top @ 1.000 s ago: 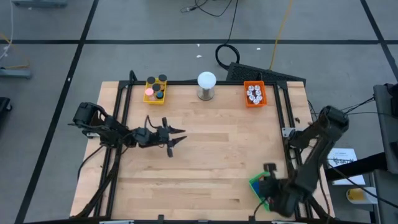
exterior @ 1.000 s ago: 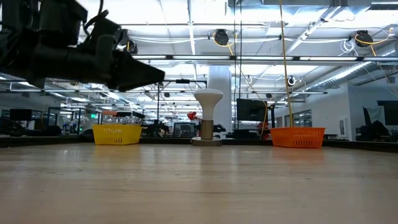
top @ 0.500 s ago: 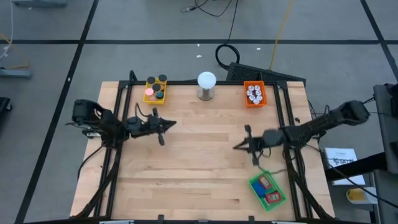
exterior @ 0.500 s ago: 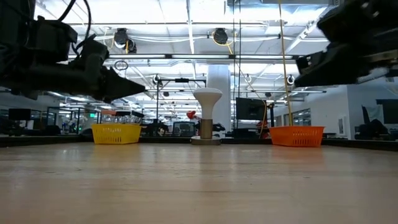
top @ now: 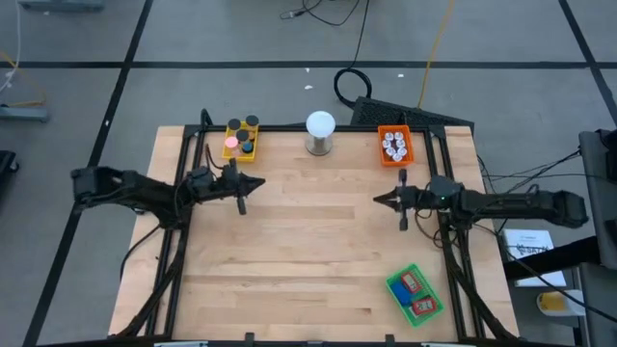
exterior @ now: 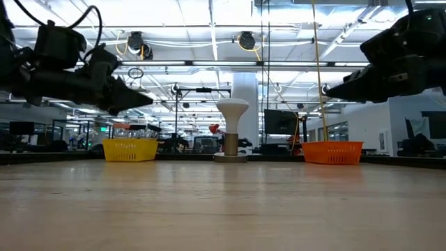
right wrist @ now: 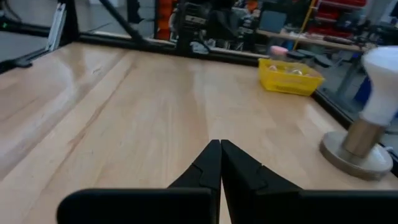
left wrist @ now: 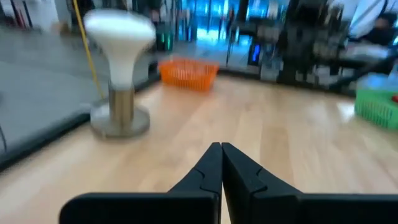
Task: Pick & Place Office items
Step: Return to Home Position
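All the office items you can see are binned: black and pink round pieces (top: pixel 239 135) in the yellow tray (exterior: pixel 129 150) at the far edge on the left arm's side, whitish bits (top: pixel 392 145) in the orange tray (exterior: pixel 333 153) at the far edge on the right arm's side, and red and blue flat blocks (top: pixel 416 292) in the green tray (top: pixel 394 289) near the front edge, right side. No loose piece shows on the table (top: pixel 318 260), so I judge the picking done and only the retreat to home left. The left gripper (top: pixel 249 186) hangs above the boards just in front of the yellow tray, jaws closed tip to tip on nothing. The right gripper (top: pixel 382 200) hangs just in front of the orange tray with the green tray well behind it toward the front edge, its jaws likewise closed and empty. Both arms lie stretched along the table's width, tips pointing inward at each other, well apart, with the white ball (top: pixel 320 133) beyond the gap between them. The relation that matters: each far tray sits to the side of its arm's long axis, not on it. Pull each arm back along that axis, outward to its own side, and you should pass no tray. Keep the right arm high, since the orange tray is its nearest obstacle.
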Available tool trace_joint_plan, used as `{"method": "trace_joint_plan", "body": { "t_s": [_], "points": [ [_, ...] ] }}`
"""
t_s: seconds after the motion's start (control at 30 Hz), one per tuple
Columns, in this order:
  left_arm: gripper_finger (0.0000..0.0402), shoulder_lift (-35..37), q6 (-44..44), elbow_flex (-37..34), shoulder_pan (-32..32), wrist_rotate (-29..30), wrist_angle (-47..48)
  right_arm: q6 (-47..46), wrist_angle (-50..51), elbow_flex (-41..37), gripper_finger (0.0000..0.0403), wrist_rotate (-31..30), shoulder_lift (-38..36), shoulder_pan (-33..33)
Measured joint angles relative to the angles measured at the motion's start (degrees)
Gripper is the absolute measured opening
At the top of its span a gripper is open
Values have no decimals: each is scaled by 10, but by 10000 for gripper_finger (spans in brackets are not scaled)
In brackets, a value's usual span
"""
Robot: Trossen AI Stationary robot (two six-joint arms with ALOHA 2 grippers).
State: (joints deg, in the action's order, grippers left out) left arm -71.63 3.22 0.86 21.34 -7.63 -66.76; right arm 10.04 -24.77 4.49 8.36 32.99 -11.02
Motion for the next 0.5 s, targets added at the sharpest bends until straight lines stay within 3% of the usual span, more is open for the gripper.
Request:
{"method": "trace_joint_plan", "body": {
  "t_s": [0.3, 0.5],
  "points": [
    [8, 151, -7, 0, -2, 1, 150, -14, 173, -12, 0, -63, -186, -10],
    [3, 271, -11, 0, -2, 11, 297, -20, 246, -13, 0, -68, -324, -10]
  ]
}}
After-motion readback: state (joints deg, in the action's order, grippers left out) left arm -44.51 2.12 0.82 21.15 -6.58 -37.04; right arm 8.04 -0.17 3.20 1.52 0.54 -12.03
